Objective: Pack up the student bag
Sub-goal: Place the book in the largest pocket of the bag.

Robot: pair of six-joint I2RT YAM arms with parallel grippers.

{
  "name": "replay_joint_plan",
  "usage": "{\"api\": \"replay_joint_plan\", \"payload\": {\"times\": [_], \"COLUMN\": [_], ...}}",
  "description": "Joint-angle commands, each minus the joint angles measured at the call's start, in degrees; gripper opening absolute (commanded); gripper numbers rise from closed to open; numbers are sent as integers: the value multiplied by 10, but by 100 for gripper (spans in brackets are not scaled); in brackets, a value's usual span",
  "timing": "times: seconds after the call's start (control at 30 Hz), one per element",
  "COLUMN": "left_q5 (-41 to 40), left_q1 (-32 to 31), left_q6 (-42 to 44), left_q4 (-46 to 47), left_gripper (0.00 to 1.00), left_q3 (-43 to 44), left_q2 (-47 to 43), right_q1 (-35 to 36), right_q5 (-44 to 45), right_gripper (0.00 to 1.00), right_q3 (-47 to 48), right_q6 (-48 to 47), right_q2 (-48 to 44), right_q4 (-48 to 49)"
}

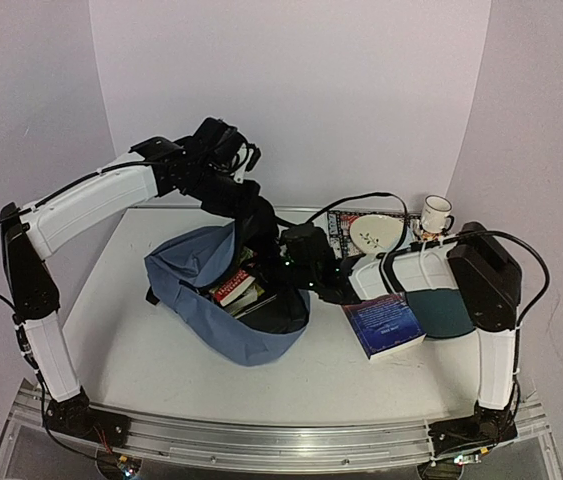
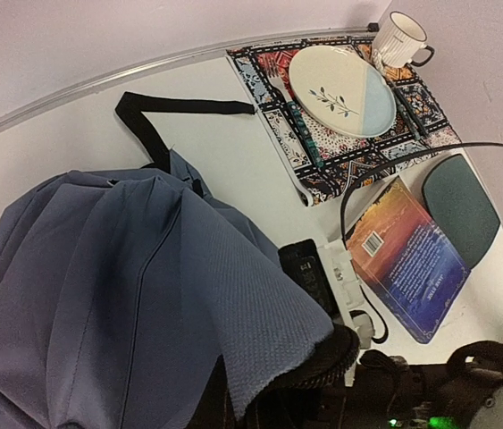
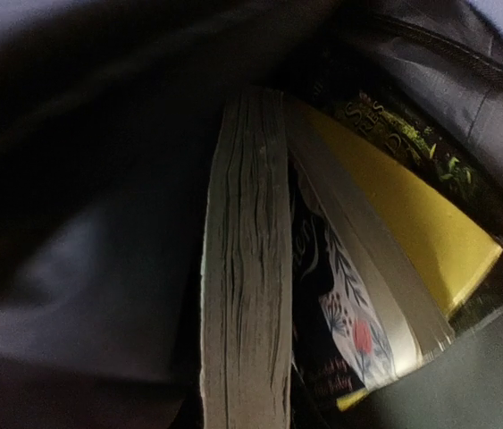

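Observation:
The student bag [image 1: 211,325] is slate blue and lies in the middle of the table with its mouth open toward the right. My left gripper [image 1: 246,215] is shut on the bag's upper rim [image 2: 318,353] and holds it lifted, with fabric draped over the fingers. My right gripper [image 1: 296,268] reaches into the opening. Its fingers do not show, but a thick book's page edge [image 3: 244,268] runs straight down between them. Beside that book, inside the dark lining, stand a floral-covered book [image 3: 351,322] and a yellow one [image 3: 403,210]. From above, books [image 1: 236,290] show in the bag's mouth.
A blue paperback [image 1: 383,325] lies right of the bag beside a dark green oval pad [image 1: 444,310]. Behind them a patterned placemat [image 2: 336,152] carries a plate [image 2: 340,80] and a white mug [image 2: 400,37]. The bag's black strap [image 2: 157,112] trails toward the back wall.

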Motion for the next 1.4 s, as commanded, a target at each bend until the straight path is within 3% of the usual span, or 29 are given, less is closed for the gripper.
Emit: {"api": "replay_joint_plan", "payload": {"times": [0.0,0.27,0.3,0.33,0.37,0.5,0.6,0.8,1.1,1.37], "left_q5": [26,38,38,38,37,33,30,25,5,-20], "left_q1": [21,34,38,40,44,54,63,83,144,170], "left_q6": [-9,-7,-5,-4,-4,3,9,24,53,57], "left_q4": [57,72,73,73,73,77,78,80,85,118], "left_gripper": [0,0,0,0,0,0,0,0,0,13], "left_q3": [-21,-59,-68,-72,-80,-102,-116,-142,-239,-313], "left_q2": [-61,-79,-84,-85,-90,-99,-103,-111,-123,-81], "right_q1": [20,36,37,37,39,39,39,38,16,-47], "right_q5": [76,72,61,60,58,63,68,64,46,86], "right_gripper": [0,6,14,16,25,29,46,67,85,93], "right_q3": [71,179,177,177,168,144,149,134,100,48], "right_q6": [-15,-82,-88,-93,-103,-148,-197,-260,-376,-442], "right_q2": [38,109,108,107,98,57,27,-22,-111,-190], "right_q4": [9,-94,-107,-110,-119,-156,-213,-284,-439,-566]}}
